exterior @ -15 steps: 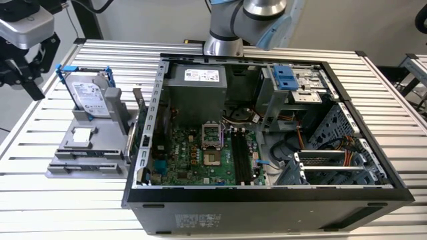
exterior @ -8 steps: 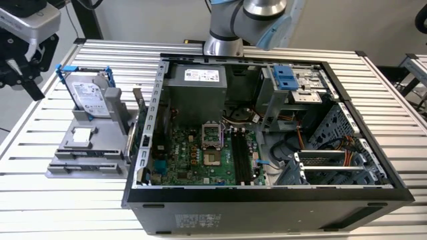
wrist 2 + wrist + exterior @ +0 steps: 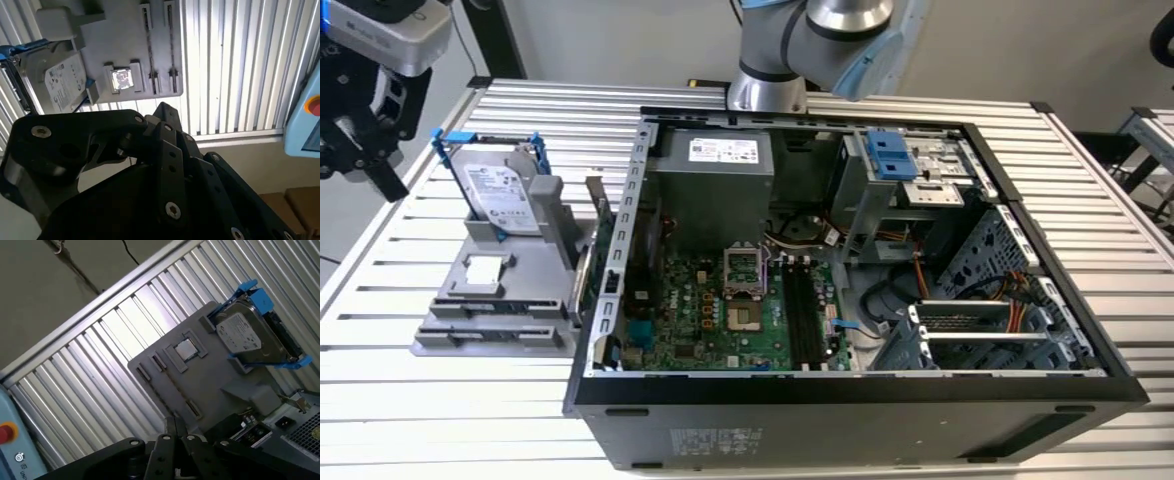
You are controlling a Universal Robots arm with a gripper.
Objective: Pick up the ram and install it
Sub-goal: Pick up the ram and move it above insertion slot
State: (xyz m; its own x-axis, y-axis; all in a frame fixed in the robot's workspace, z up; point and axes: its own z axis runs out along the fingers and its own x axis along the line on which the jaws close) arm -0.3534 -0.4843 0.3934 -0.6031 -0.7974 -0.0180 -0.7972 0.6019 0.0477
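The ram (image 3: 595, 215) looks like the thin dark strips in the two long, narrow slots at the front of the grey parts holder (image 3: 480, 310). My gripper (image 3: 367, 160) hangs high above the table at the exterior view's far left, well apart from the ram. In both wrist views its black fingers (image 3: 164, 112) (image 3: 175, 424) meet at the tips, shut, with nothing between them. The black memory slots (image 3: 801, 320) lie on the green motherboard (image 3: 707, 320) inside the case.
A hard drive (image 3: 500, 195) (image 3: 245, 337) in a blue bracket stands at the back of the holder (image 3: 210, 385), and a small square chip (image 3: 483, 268) (image 3: 121, 78) lies on it. The slatted metal table (image 3: 427, 420) carries everything. A blue pendant with a red button (image 3: 310, 107) lies off the table.
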